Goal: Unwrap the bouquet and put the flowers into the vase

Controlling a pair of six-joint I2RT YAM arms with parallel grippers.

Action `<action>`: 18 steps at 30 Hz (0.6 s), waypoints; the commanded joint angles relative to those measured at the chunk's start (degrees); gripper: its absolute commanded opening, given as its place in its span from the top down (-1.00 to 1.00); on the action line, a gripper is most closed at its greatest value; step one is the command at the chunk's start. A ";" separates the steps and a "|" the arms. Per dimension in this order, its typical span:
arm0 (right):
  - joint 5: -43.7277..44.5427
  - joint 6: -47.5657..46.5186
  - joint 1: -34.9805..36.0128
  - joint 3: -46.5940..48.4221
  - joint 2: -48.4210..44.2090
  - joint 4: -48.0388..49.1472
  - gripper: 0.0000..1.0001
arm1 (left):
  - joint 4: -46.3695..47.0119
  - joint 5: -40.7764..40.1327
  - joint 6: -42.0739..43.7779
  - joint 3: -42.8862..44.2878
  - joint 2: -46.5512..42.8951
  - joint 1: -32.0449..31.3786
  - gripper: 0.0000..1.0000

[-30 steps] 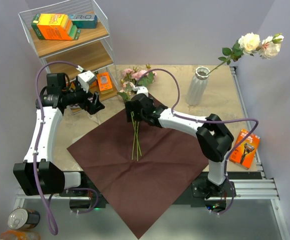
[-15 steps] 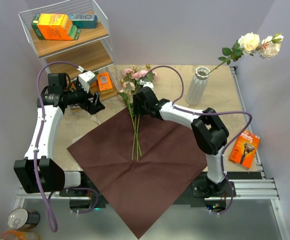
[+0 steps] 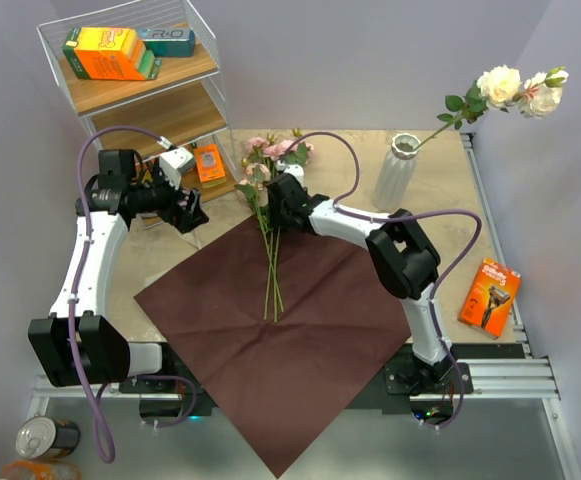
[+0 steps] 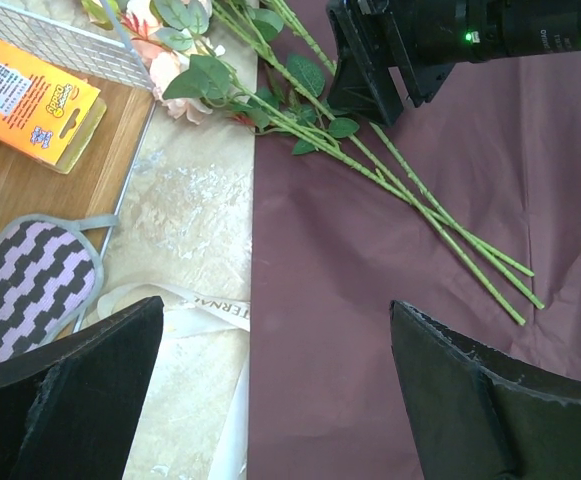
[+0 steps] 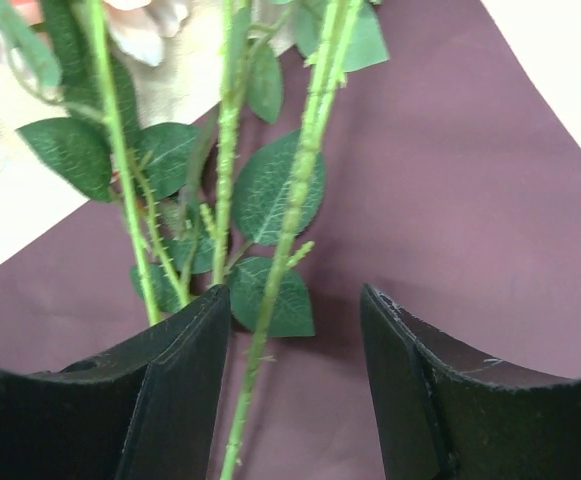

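The bouquet lies undone: its maroon paper (image 3: 280,340) is spread flat, and several green-stemmed flowers (image 3: 271,270) rest on it with pink blooms (image 3: 270,150) past the far corner. The cream ribbon (image 4: 205,312) lies loose beside the paper. My right gripper (image 3: 273,212) hovers low over the leafy part of the stems. In the right wrist view its jaws (image 5: 295,300) stand apart around one thorny stem (image 5: 290,225), which runs close to the left finger. My left gripper (image 3: 195,213) hangs wide open over the paper's left edge (image 4: 275,305). The vase (image 3: 394,175) holds cream roses (image 3: 515,88).
A wire shelf (image 3: 140,95) with orange boxes stands at the back left, and a striped pad (image 4: 25,285) lies on its lowest board. An orange razor pack (image 3: 490,293) sits by the right edge. A can (image 3: 45,437) is below the table's near left corner.
My right arm has reached farther up the stems toward the blooms, and its jaws have narrowed around one stem. The left arm has barely shifted.
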 commanded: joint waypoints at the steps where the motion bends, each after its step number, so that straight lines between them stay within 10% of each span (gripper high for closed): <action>1: 2.73 -0.21 -0.36 3.50 0.22 -0.94 -0.14 | 0.31 0.03 1.17 -0.84 -1.37 -0.03 -0.98; 18: 2.91 0.23 -1.24 10.26 6.90 -3.31 0.21 | -0.92 -1.46 2.66 0.12 -1.72 -0.03 -0.99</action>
